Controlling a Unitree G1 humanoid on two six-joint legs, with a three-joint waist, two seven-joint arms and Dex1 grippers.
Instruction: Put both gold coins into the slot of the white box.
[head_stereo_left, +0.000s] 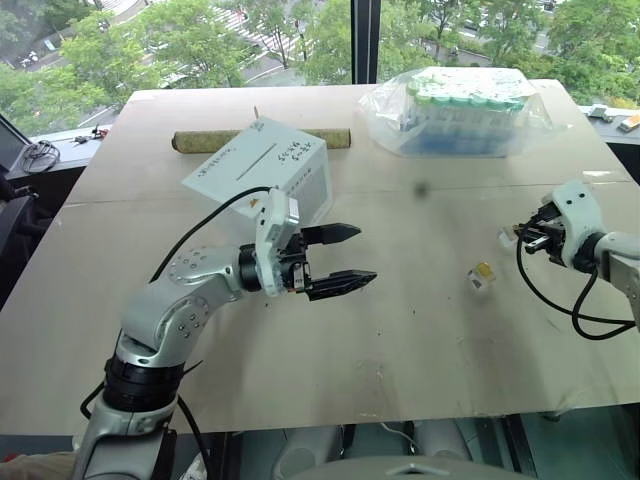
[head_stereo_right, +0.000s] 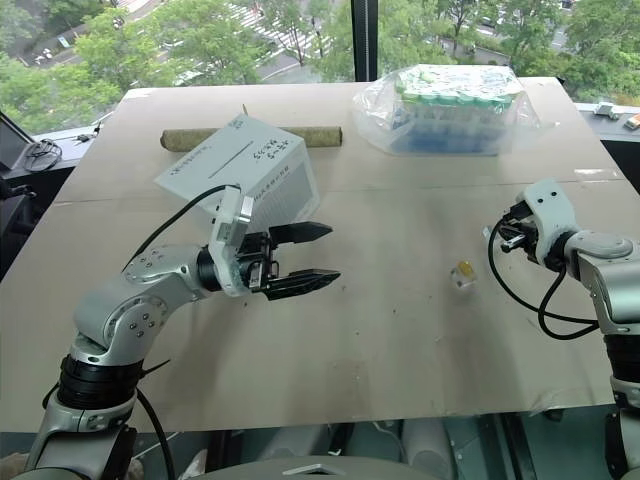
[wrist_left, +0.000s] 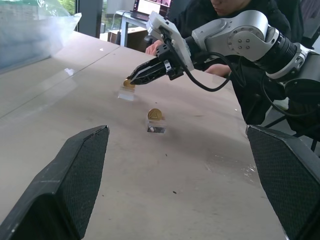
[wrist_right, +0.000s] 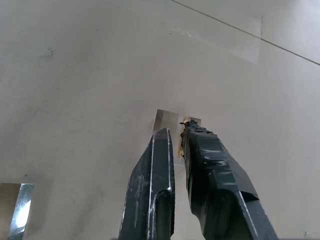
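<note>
I had the worktop (head_stereo_left: 330, 380) in front of me, a pale board running back to the window edge. The white box (head_stereo_left: 262, 165) sat tilted toward the far left part of it, its slot (head_stereo_left: 263, 160) a dark slit on the upward face. My left gripper (head_stereo_left: 345, 257) hung just in front of the box, pointing across toward the right edge, fingers spread wide with nothing between them.

Over by the right edge, my right gripper (wrist_left: 131, 81) was pinched nearly closed, its tips down at one gold coin (wrist_left: 128, 83) standing in a small clear holder (wrist_left: 126, 93). From the right wrist view the tips met the coin's edge; I couldn't tell for sure whether the coin was truly clamped or just touched.

The second gold coin (wrist_left: 155, 114) stood upright in its own clear holder (wrist_left: 156, 129), near the first and a little nearer the worktop's middle, well apart from the box and from both grippers.
</note>
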